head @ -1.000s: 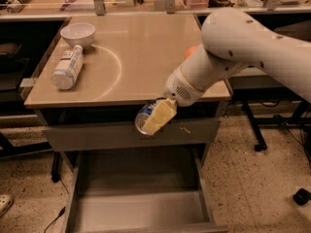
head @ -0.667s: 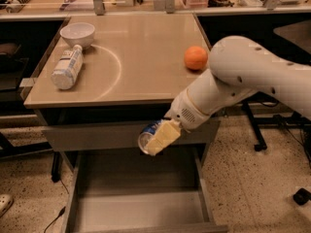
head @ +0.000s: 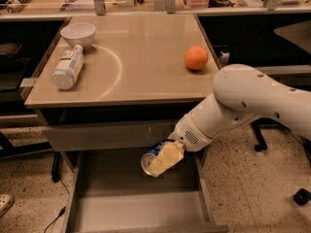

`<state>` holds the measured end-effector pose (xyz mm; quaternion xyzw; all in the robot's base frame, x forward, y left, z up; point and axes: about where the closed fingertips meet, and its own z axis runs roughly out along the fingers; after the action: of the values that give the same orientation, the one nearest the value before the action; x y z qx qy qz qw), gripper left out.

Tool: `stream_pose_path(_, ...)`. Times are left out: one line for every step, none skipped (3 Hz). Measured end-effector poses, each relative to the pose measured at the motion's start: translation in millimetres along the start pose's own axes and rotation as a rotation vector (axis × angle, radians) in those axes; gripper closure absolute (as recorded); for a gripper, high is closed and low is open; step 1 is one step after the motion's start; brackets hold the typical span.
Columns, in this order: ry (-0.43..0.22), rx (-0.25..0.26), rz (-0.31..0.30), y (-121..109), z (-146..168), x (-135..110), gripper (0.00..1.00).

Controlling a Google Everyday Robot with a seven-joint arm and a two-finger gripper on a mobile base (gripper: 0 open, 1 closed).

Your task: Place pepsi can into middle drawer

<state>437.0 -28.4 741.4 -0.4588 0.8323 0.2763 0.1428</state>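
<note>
Lowered over the one middle drawer [head: 141, 212], the jaws clamp the one pepsi can [head: 150, 155].

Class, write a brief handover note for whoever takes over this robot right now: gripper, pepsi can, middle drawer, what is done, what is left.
Gripper: shut on the pepsi can, below the tabletop edge, in front of the closed drawer front.
Pepsi can: tilted, held in the air over the back of the middle drawer.
Done: drawer pulled open, can grasped and brought over it.
Left: lower the can, release it, withdraw the arm.
</note>
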Motion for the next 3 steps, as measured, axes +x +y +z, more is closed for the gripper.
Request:
stream_pose_path(0.008, -0.008, 0.029, -1.5, 21.6, 11.4, 1.0)
stream_pose_path(0.013, 0.025, 0.098, -11.9, 56.8, 28.1, 1.0)
stream_pose_path(0.018, 0.075, 0.16, -29.6, 83.3, 41.0, 1.0)
